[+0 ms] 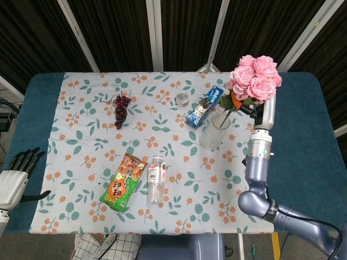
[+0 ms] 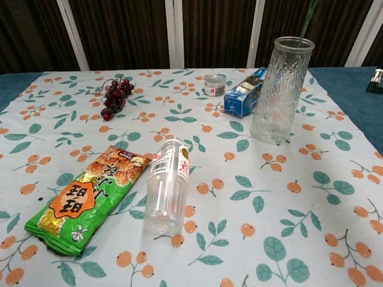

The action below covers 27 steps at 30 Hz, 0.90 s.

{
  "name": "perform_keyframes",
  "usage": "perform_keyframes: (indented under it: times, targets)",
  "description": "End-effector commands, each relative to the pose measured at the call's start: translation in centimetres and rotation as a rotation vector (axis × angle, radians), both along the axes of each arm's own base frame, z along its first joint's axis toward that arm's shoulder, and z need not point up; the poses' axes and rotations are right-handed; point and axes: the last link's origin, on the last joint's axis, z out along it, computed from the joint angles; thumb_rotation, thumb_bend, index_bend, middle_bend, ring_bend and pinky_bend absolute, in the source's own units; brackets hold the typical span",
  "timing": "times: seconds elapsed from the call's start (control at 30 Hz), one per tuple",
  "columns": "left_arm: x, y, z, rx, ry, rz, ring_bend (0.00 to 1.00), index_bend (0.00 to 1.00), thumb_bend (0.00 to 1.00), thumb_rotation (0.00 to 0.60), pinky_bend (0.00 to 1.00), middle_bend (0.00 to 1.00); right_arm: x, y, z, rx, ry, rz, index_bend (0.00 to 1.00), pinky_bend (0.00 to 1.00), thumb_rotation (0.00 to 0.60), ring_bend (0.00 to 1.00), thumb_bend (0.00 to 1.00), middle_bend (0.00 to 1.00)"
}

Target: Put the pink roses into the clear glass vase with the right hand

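Observation:
A bunch of pink roses (image 1: pixel 255 78) hangs high above the table's right side, its green stem (image 2: pixel 308 21) slanting down into the mouth of the clear glass vase (image 1: pixel 213 130). The vase (image 2: pixel 278 89) stands upright on the floral cloth. My right hand (image 1: pixel 259 111) grips the roses just under the blooms, mostly hidden behind them. My left hand (image 1: pixel 19 173) hovers off the cloth at the table's left edge, fingers apart and holding nothing.
On the cloth lie an empty plastic bottle (image 2: pixel 166 186), a green snack bag (image 2: pixel 90 197), dark grapes (image 2: pixel 115 97), a small tin (image 2: pixel 214 84) and a blue box (image 2: pixel 245 92) just left of the vase.

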Motion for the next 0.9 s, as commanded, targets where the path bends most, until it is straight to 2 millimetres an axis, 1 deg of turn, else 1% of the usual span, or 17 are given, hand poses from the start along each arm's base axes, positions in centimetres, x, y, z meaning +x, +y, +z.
perform_keyframes:
  times: [0.03, 0.13, 0.27, 0.33, 0.53, 0.7, 0.9]
  targets:
    - [0.0, 0.0, 0.0, 0.0, 0.0, -0.002, 0.0, 0.0, 0.0, 0.6, 0.0, 0.0, -0.8, 0.4, -1.6, 0.024, -0.002, -0.02, 0.51, 0.38, 0.6, 0.59, 0.3, 0.58]
    - [0.0, 0.0, 0.0, 0.001, -0.001, -0.001, 0.0, 0.0, 0.0, 0.6, 0.0, 0.0, -1.3, 1.0, -3.2, 0.033, 0.007, -0.031, 0.51, 0.38, 0.6, 0.57, 0.3, 0.58]
    - [0.0, 0.0, 0.0, -0.001, -0.003, 0.001, 0.0, 0.0, 0.0, 0.6, 0.0, 0.0, -1.6, 0.9, -4.6, 0.049, 0.015, -0.045, 0.51, 0.38, 0.6, 0.55, 0.3, 0.58]
    - [0.0, 0.0, 0.0, -0.002, -0.005, 0.002, 0.0, 0.0, 0.0, 0.6, 0.0, 0.0, -1.5, 0.3, -4.8, 0.049, 0.02, -0.049, 0.51, 0.38, 0.6, 0.54, 0.3, 0.58]
    - [0.0, 0.0, 0.0, -0.005, -0.008, 0.005, 0.0, 0.0, 0.0, 0.6, 0.0, 0.0, -1.2, -0.6, -5.5, 0.052, 0.025, -0.056, 0.5, 0.38, 0.6, 0.54, 0.3, 0.58]
    - [0.0, 0.0, 0.0, -0.006, -0.011, 0.006, 0.0, 0.0, 0.0, 0.6, 0.0, 0.0, -0.9, -0.7, -6.1, 0.059, 0.02, -0.053, 0.5, 0.38, 0.6, 0.54, 0.3, 0.58]
    - [0.0, 0.0, 0.0, -0.008, -0.013, 0.008, 0.0, 0.0, 0.0, 0.6, 0.0, 0.0, -1.3, -0.2, -6.9, 0.075, 0.017, -0.059, 0.49, 0.38, 0.6, 0.53, 0.3, 0.58]
